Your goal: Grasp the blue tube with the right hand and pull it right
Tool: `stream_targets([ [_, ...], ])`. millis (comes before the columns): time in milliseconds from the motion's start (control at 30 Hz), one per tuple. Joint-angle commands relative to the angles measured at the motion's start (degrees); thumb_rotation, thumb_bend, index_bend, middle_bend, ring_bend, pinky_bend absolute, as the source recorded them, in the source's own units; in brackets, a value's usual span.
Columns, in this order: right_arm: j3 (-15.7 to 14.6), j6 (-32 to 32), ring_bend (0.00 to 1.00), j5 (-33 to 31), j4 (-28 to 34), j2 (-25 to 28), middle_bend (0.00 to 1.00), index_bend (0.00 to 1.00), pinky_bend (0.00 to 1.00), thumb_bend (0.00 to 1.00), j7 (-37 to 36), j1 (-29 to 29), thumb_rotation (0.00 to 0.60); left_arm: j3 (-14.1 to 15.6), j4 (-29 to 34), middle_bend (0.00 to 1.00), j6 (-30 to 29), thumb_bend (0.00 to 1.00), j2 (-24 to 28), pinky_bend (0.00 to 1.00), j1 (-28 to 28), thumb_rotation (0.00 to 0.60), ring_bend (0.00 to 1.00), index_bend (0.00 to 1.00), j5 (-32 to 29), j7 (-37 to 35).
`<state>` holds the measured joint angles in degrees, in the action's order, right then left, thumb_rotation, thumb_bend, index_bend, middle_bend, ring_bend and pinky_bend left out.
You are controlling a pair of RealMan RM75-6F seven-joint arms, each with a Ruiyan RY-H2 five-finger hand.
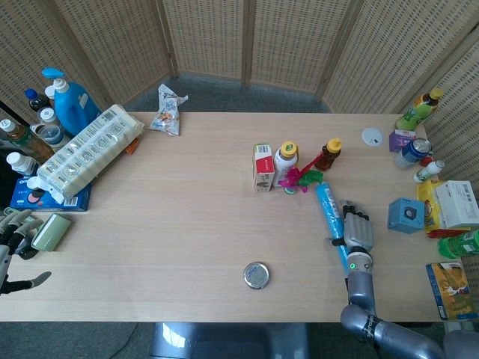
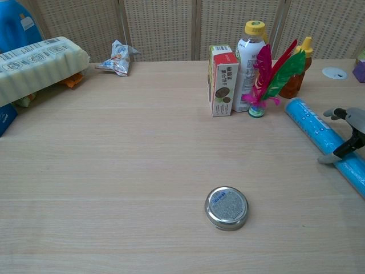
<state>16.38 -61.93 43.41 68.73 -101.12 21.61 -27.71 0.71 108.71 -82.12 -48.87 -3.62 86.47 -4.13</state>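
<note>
The blue tube (image 1: 326, 206) (image 2: 311, 125) lies on the table, slanting from beside the feather toy toward the front right. My right hand (image 1: 358, 232) (image 2: 348, 136) sits low on the tube's right side, with its fingers stretched out along the tube. Its thumb (image 2: 329, 158) reaches across the tube, and the tip comes down at the tube's left edge. The rest of the hand is not wrapped around the tube. My left hand (image 1: 13, 233) hangs over the table's left end, fingers apart and holding nothing.
Just beyond the tube's far end stand a feather toy (image 2: 268, 74), a white bottle (image 2: 249, 57), a small carton (image 2: 222, 80) and an orange bottle (image 2: 296, 71). A round tin (image 2: 227, 208) lies front centre. Boxes and bottles (image 1: 434, 202) crowd the right edge.
</note>
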Motion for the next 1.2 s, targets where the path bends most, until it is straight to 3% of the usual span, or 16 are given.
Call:
stream_targets([
  [33,0.13,-0.25,0.12,-0.14,-0.46,-0.35,0.44,0.22,0.29,0.00,0.35,-0.08,0.600,-0.01,0.01,0.00,-0.06,0.00,0.02,0.00,0.02,0.600,0.00,0.18,0.01,-0.04],
  [133,0.25,-0.51,0.33,-0.71,-1.48,-1.00,0.67,0.40,0.60,0.00,1.52,-0.32,0.600,0.01,0.02,0.00,-0.11,0.00,0.03,0.00,0.06,0.600,0.00,0.18,0.04,-0.02],
  [233,0.31,-0.93,0.50,-1.17,-2.38,-1.63,0.84,0.53,0.79,0.00,2.78,-0.51,0.600,0.03,0.01,0.00,-0.15,0.00,0.02,0.00,0.10,0.600,0.00,0.18,0.04,0.03],
  [400,0.47,-1.72,0.63,-1.84,-2.35,-1.79,0.94,0.59,0.93,0.00,4.76,-0.51,0.600,0.04,0.04,0.00,-0.22,0.00,-0.02,0.00,0.14,0.600,0.00,0.18,0.05,0.14],
  [833,1.35,-7.15,0.65,-0.80,8.60,5.27,0.97,0.61,0.95,0.03,5.73,2.55,0.600,0.24,-0.01,0.00,-0.14,0.00,-0.19,0.00,0.07,0.600,0.00,0.18,0.68,0.50],
  [1200,1.52,-14.43,0.65,4.45,23.17,15.12,0.97,0.61,0.95,0.02,3.49,6.94,0.600,0.67,0.33,0.00,-0.99,0.00,0.23,0.00,0.39,0.600,0.00,0.18,2.33,-0.14],
])
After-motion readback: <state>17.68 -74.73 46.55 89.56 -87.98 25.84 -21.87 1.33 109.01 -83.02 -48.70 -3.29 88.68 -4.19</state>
